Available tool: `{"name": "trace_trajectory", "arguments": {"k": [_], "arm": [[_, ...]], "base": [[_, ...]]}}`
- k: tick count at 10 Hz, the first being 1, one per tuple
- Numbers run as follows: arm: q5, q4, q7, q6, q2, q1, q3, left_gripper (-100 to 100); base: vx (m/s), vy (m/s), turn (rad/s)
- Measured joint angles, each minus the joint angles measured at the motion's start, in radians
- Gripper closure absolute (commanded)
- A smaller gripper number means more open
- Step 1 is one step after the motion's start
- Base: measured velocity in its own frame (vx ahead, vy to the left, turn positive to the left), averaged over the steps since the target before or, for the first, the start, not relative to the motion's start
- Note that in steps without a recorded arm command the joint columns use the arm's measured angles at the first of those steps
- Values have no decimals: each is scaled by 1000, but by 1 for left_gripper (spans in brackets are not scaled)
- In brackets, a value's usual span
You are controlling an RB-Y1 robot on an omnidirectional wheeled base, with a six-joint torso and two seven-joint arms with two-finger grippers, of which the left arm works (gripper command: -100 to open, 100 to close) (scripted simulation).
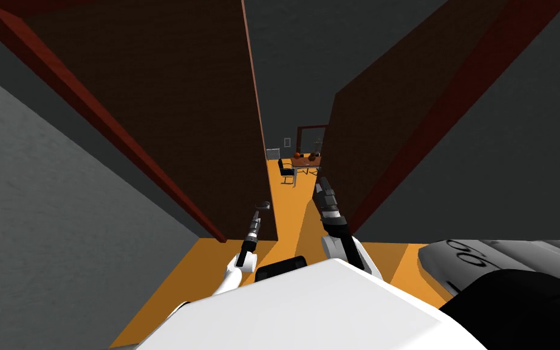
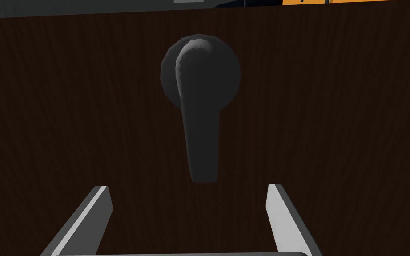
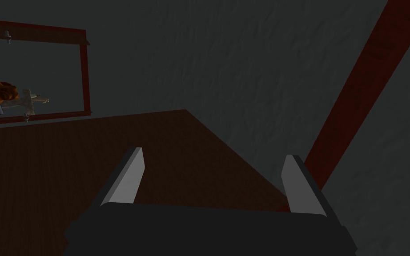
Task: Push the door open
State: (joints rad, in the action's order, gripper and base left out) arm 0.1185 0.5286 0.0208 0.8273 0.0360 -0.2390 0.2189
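Two tall dark brown door leaves stand ahead, the left leaf (image 1: pixel 169 109) and the right leaf (image 1: pixel 364 140), with a narrow gap between them. A dark lever handle (image 2: pixel 199 111) on a round plate sits on the left leaf (image 2: pixel 333 133), near its free edge. My left gripper (image 2: pixel 190 195) is open just short of the lever's tip, with nothing between its fingers (image 2: pixel 97 213); in the head view the left gripper (image 1: pixel 260 211) points at the handle (image 1: pixel 263 205). My right gripper (image 1: pixel 320 184) is open at the edge of the right leaf (image 3: pixel 66 178), its fingers (image 3: pixel 128 182) holding nothing.
Red-brown frame posts (image 1: pixel 121 140) (image 3: pixel 359 98) flank the leaves, with grey walls (image 1: pixel 42 231) beyond. Through the gap the orange floor (image 1: pixel 285 200) runs to a table (image 1: pixel 306 162) with orange objects and a black chair (image 1: pixel 286 171). A grey and black object (image 1: pixel 515 267) lies close at my right.
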Motion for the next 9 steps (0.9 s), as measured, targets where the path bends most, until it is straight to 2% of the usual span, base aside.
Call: {"name": "trace_trajectory", "arguments": {"k": [2,4,5,9], "arm": [[1,0,1,-1,-4,1,-4,-100],[3,-20,1,9,-18,-8,-9,-100],[4,-21,0,11,-19,-10,-9,100],[4,-17,1,8,-17,-13,-11,100]], "base": [[179,-25,-24],[136,-13,-17],[-12,0,6],[-10,2,-5]]}}
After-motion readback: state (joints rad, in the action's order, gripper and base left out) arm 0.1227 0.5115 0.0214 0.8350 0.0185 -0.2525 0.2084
